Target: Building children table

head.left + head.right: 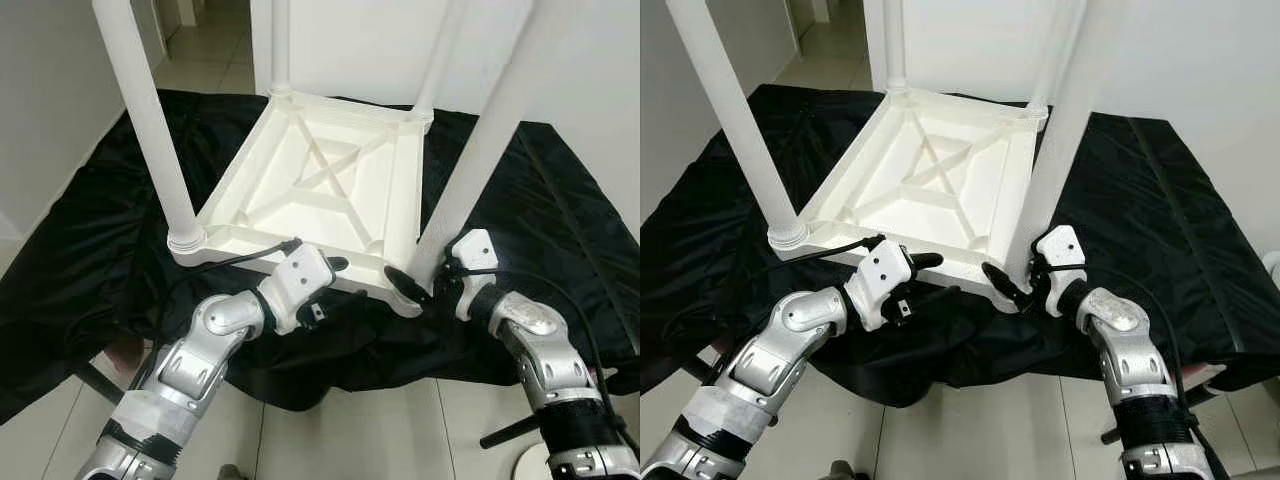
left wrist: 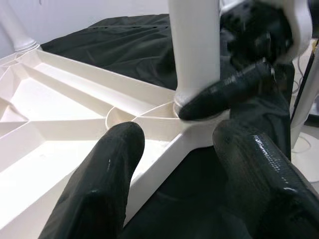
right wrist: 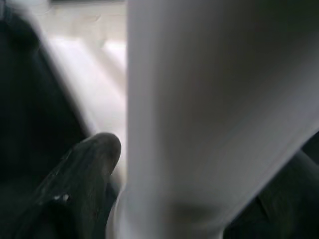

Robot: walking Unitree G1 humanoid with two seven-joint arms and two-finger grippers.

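Table leg [image 1: 470, 170] — right gripper [image 1: 420, 285] around base

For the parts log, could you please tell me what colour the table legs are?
White, matching the upturned tabletop; the near-left leg shows it best in the left eye view.

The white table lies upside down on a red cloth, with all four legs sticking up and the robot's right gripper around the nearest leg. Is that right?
One detail is off: the cloth is black, not red, as the left eye view shows. The rest holds: the white table lies upside down, four legs up, and the right gripper is around the nearest leg.
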